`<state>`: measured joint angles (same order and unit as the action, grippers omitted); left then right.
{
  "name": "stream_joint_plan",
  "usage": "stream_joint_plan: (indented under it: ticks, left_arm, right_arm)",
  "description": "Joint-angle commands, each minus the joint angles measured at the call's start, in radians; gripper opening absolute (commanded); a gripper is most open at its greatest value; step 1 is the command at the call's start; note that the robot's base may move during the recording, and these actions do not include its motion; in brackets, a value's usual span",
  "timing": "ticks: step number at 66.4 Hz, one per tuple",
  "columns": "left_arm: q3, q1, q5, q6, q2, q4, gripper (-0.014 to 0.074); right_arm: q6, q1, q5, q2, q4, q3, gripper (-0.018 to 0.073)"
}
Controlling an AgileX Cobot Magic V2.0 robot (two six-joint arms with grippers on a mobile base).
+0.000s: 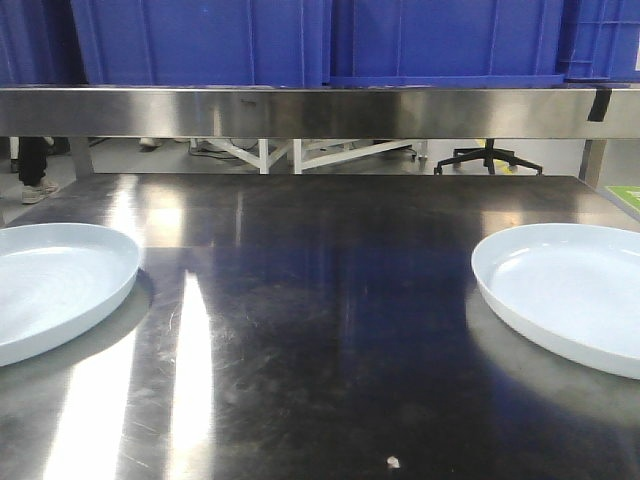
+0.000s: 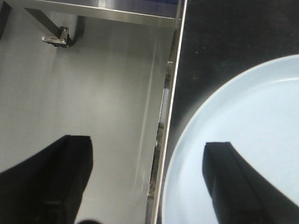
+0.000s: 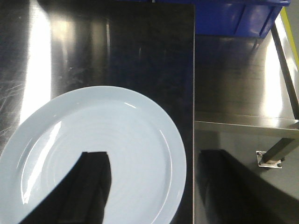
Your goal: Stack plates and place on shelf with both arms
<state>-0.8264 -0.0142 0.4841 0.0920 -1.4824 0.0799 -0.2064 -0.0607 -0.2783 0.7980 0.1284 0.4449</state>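
Left gripper (image 2: pixel 147 142) and right gripper (image 3: pixel 154 156) hang spread open astride the table (image 1: pixel 320 330) edges, where the left plate (image 1: pixel 50 285) and right plate (image 1: pixel 570 295) lie well apart; pinched glossy rims could slip floorward.

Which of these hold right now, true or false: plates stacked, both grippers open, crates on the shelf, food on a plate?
1. The plates are stacked. False: the left plate and the right plate lie apart, at opposite ends of the tabletop.
2. The left gripper and the right gripper are both open. True: each has one finger over a plate and the other beyond the tabletop's edge.
3. Blue crates stand on the shelf. True.
4. Food lies on a plate. False: what shows of both plates is bare.
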Motion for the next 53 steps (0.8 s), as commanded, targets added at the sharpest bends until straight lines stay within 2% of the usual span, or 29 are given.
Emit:
stream_joint_plan:
  ticks: [1, 53]
  left_arm:
    - [-0.032, 0.001, -0.047, 0.01, 0.027, -0.004, 0.0541]
    - [-0.032, 0.001, -0.018, 0.01, -0.038, -0.021, 0.0531]
  right_arm:
    - [-0.001, 0.004, 0.066, -0.001, 0.013, 0.036, 0.0505]
    - [-0.001, 0.004, 0.066, -0.001, 0.013, 0.036, 0.0505]
